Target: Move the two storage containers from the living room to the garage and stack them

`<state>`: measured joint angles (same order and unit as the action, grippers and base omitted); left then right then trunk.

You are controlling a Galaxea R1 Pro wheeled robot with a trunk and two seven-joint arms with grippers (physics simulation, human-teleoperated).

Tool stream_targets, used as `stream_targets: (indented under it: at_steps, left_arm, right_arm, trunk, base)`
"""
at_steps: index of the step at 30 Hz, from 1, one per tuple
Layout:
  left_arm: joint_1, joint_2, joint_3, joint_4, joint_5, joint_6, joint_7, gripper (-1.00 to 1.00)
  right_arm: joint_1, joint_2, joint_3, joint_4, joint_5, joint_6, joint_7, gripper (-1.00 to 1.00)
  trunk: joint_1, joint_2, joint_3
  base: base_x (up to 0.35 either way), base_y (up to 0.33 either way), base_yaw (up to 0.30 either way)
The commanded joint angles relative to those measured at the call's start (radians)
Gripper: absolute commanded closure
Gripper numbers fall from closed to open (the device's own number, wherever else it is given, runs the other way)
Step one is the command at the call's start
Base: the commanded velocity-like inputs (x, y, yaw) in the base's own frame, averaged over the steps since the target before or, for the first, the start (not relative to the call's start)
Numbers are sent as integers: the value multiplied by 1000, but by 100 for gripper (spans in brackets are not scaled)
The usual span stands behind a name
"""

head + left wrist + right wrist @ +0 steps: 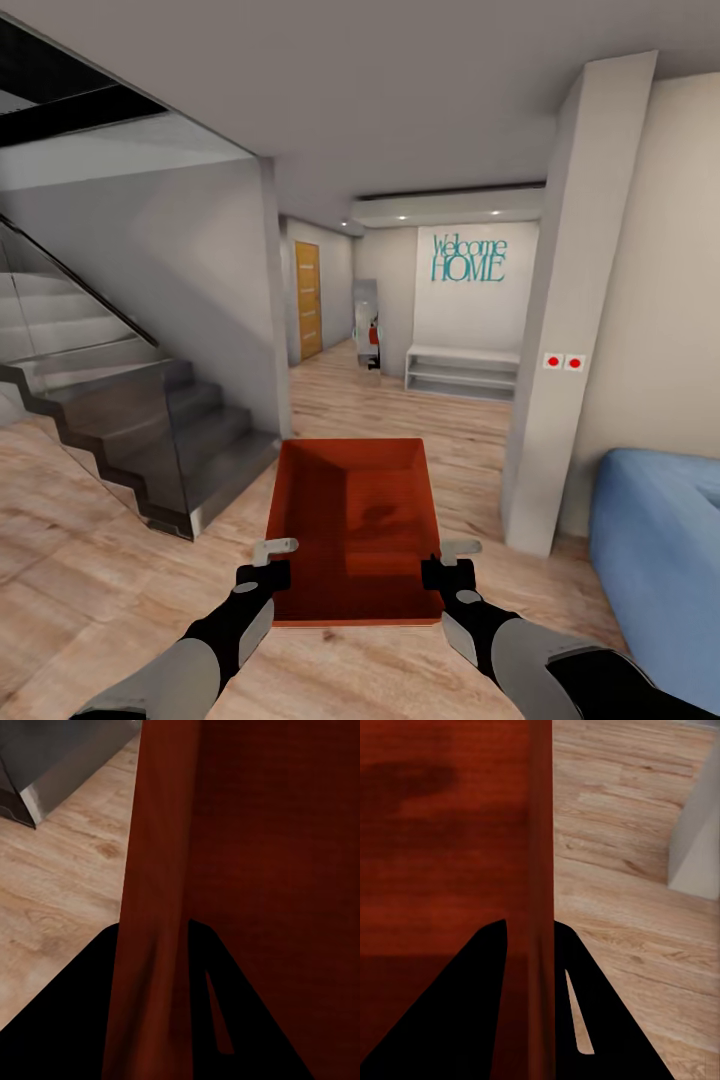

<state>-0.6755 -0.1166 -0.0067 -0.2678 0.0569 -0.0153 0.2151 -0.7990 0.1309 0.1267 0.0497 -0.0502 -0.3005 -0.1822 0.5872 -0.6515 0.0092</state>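
Bright, even indoor render; recessed ceiling spots (pixel 401 215) far ahead; soft shadows; slightly blurry; wide-angle stretch at edges.

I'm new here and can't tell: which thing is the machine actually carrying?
Start at the glass-sided staircase and look right, over the wood floor. There the red-orange container hangs between the left pincer and right pincer, the one open, lidless box around.

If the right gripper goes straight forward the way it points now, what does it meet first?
The right gripper is already clamped on the side wall of the storage container, so that wall comes first. Beyond it, probably the wood-plank floor; depth is unclear.
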Motion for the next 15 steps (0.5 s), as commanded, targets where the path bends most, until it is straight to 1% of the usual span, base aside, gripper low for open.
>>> stream_targets:
  at_steps: [1, 8, 15]
  left_arm:
    - [1, 14, 8, 2, 4, -2, 10, 100]
    - [1, 13, 8, 3, 4, -2, 9, 100]
    - [1, 12, 10, 28, 3, -4, 9, 100]
  right_arm:
    - [-2, 1, -45, -18, 32, -14, 4, 100]
    - [-2, 1, -45, -18, 32, -14, 4, 100]
    - [-2, 1, -45, -18, 31, -14, 4, 100]
  trunk:
    - [1, -1, 0]
    - [1, -1, 0]
    - [1, -1, 0]
  base:
    - [319, 0, 0]
    - [319, 0, 0]
    - [319, 0, 0]
